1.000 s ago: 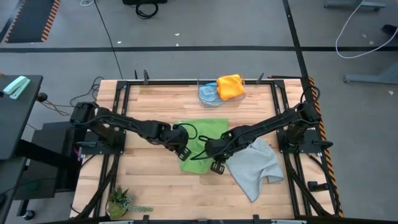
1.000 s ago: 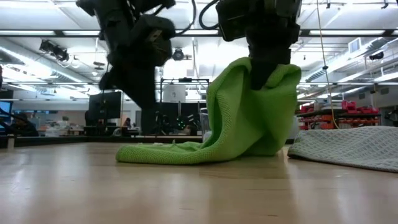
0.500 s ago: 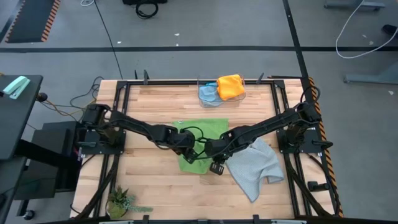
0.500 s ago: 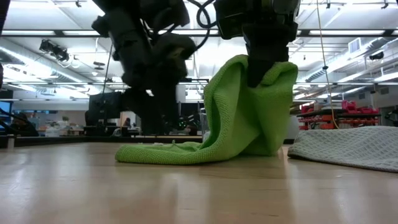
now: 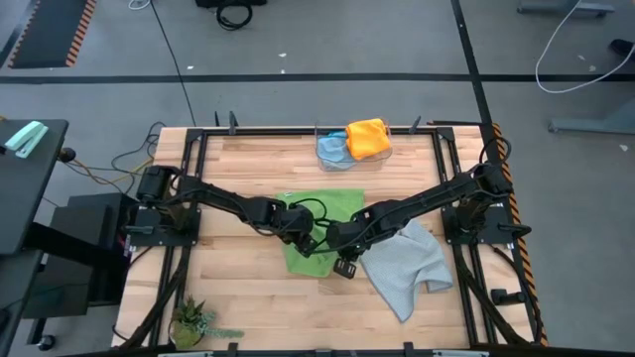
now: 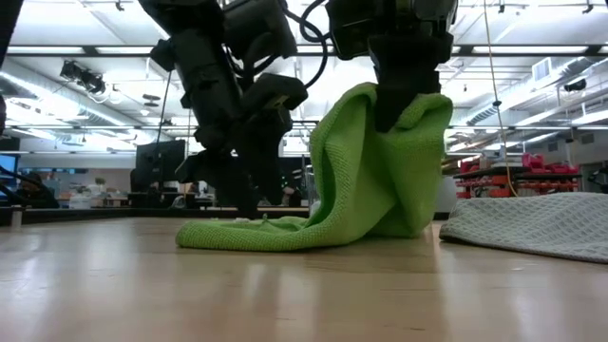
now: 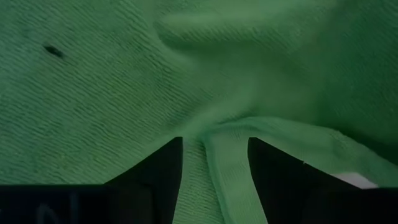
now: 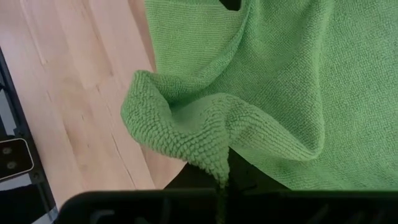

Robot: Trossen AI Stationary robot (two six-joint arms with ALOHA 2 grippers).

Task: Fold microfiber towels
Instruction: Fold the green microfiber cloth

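On the wooden table (image 5: pixel 248 288) the green towel (image 5: pixel 332 206) lies mid-table, its near edge raised for a first fold; next, that edge likely needs carrying across to the far side. The grey towel (image 5: pixel 407 263) waits beside it; yellow-orange (image 5: pixel 368 137) and blue (image 5: pixel 331 147) sit at the far edge. The right gripper (image 6: pixel 404 109) is clamped on a lifted corner. The left gripper (image 7: pixel 214 163), fingers parted, straddles a ridge of the hem, apparently not yet pinched.

Grey concrete floor (image 5: pixel 298 40) around the wooden table (image 5: pixel 248 159), bright ceiling lights (image 6: pixel 532 66).
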